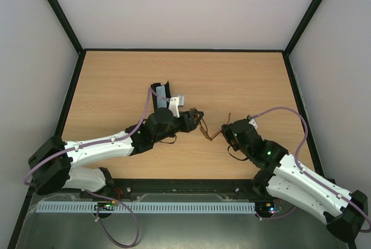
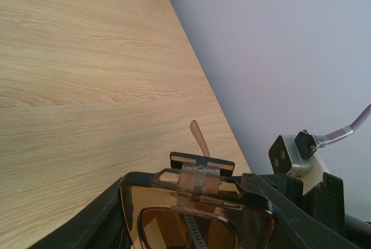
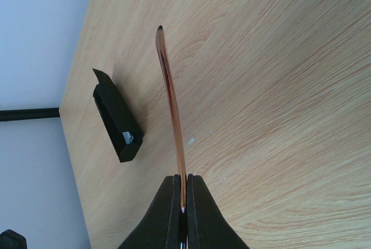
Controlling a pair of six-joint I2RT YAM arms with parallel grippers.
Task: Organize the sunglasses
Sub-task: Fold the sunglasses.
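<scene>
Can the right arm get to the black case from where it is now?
Probably not yet. The right fingers are shut on a temple arm of the sunglasses, and in the top view the left arm lies roughly between them and the case.

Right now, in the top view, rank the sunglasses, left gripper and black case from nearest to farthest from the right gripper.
1. sunglasses, held by the right gripper itself.
2. left gripper, just left of the sunglasses.
3. black case, farther left, toward the back.
</scene>
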